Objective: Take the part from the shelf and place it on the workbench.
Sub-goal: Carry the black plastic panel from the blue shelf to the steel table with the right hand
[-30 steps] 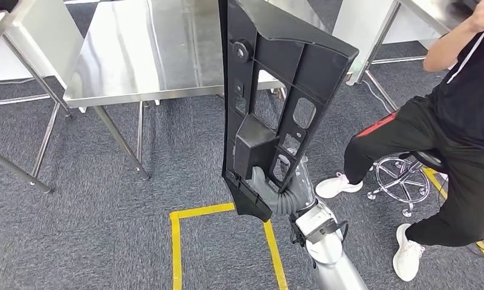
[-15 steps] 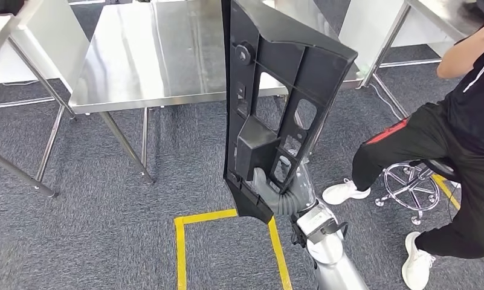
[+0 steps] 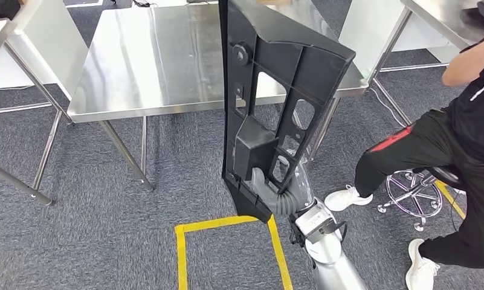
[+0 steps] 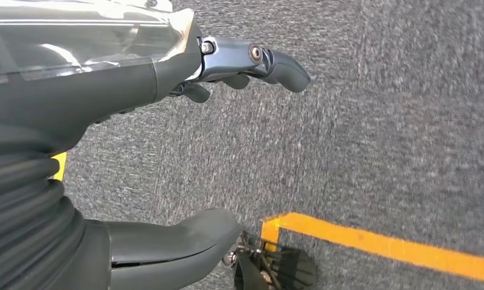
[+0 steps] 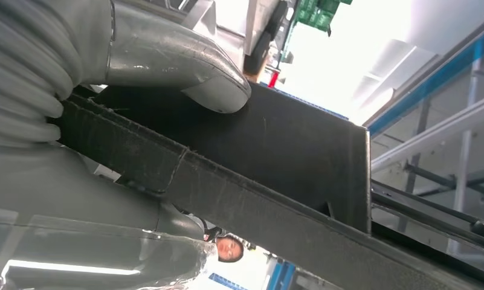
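One steel workbench [image 3: 148, 60] is standing ahead on the grey carpet [image 3: 94, 229]. Before it, the long black part [image 3: 275, 90] is rising upright, its lower end clamped in the right hand [image 3: 275, 192]. Over carpet, the left hand [image 4: 167, 78] is hanging with fingers apart, gripping nothing.

The whole scene shifted in the head view, so the camera moved: more of the workbench [image 3: 161, 60] top showed, the yellow floor tape [image 3: 227, 223] sat lower, and the seated person [image 3: 451, 157] and stool [image 3: 416, 193] lay further right, toward the edge.
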